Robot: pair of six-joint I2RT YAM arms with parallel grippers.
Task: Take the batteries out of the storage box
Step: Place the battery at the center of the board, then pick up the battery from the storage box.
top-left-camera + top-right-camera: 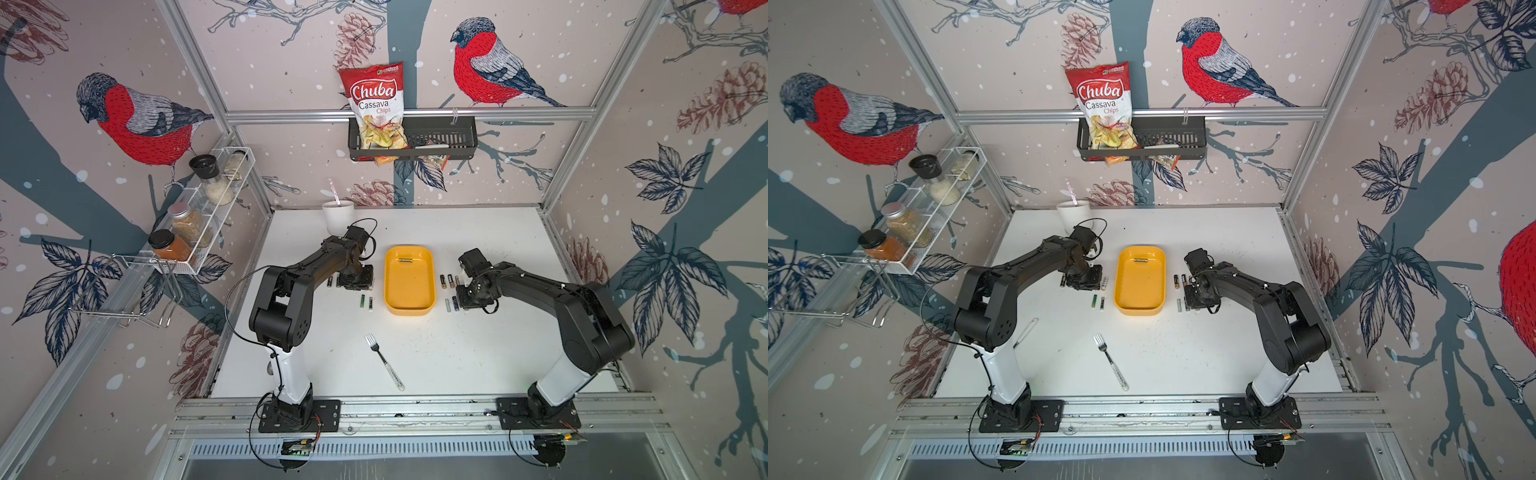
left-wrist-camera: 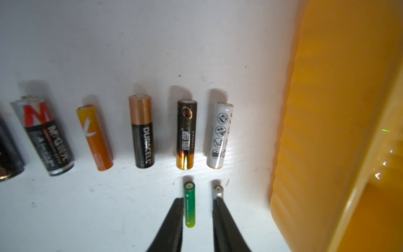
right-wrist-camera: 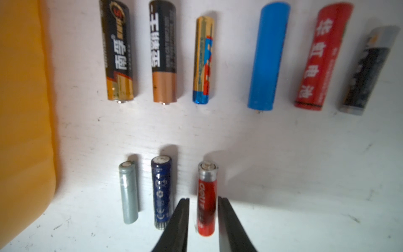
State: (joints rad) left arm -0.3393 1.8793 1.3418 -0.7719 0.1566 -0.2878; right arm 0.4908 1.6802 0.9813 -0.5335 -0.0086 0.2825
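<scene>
Right gripper [image 3: 203,198] parted astride glossy red battery [image 3: 206,185] | left gripper [image 2: 198,198] parted, slim green battery [image 2: 189,205] between | rounded yellow box [image 1: 409,309]: one blurry battery [image 1: 404,260]

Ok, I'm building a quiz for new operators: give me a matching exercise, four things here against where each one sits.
Things: 1 fork; 2 chips bag; 3 white cup; 4 red battery.
Places: A in the black wall basket; B at the back edge of the table; C between the fingers of the right claw; D on the table, toward the front.
Pairs: 1-D; 2-A; 3-B; 4-C.
</scene>
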